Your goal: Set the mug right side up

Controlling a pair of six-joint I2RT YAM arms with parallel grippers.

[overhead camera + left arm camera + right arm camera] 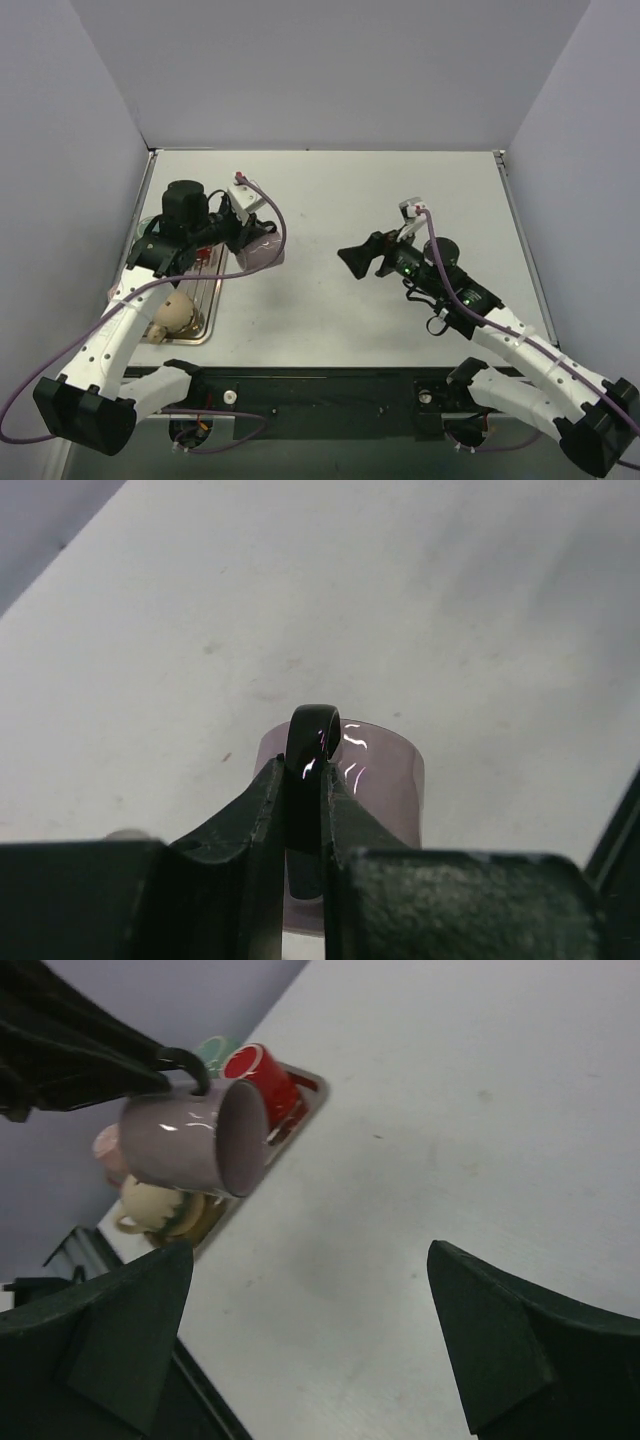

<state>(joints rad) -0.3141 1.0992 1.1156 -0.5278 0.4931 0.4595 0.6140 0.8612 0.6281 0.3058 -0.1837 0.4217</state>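
The left jaws were clamped on the thin dark handle (313, 730) of the lilac mug (180, 1145), which hung on its side, apparently clear of the bench (400, 180), just beside the tray (190, 340), its mouth turned toward the right arm. The right jaws stood wide apart and empty over the middle of the bench. With so narrow a pinch, the mug's weight could probably swing it round the handle or slip it free, dropping it onto the bare bench beside the tray. Released while tilted, it might roll.
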